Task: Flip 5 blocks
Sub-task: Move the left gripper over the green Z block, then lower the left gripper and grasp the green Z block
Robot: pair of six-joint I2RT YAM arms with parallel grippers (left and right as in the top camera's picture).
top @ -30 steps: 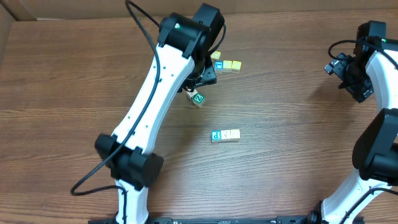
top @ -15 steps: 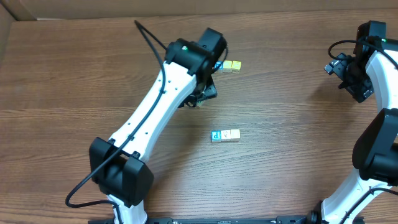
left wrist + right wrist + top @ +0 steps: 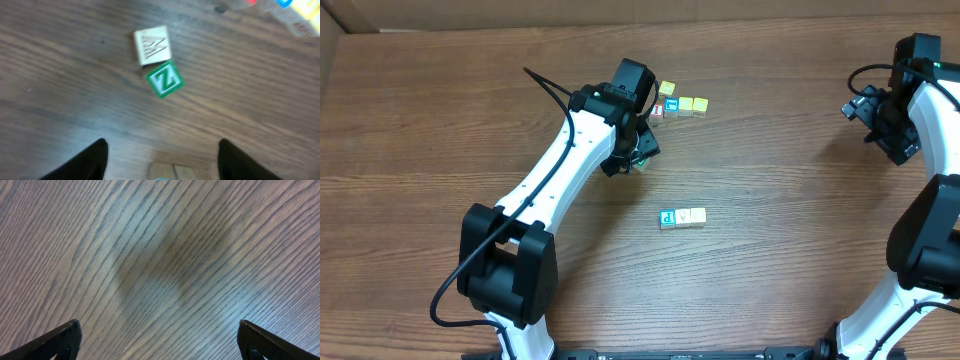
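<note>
Robot lab bench: wood-grain table [image 3: 410,130], left arm [image 3: 565,165], right arm [image 3: 930,105].

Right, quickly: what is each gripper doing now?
Left gripper: open, holding nothing; small green-faced wooden Z cube lies loose ahead.
Right gripper: open, holding nothing.

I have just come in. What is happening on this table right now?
The left arm is working on small wooden letter blocks. The left fingers hover open above the green Z block and a whitish block with a zigzag mark. Both blocks lie close together on the table, and nothing is held. The blue P block lies in a short row nearer the middle. The right fingers are open over bare wood at the side.
</note>
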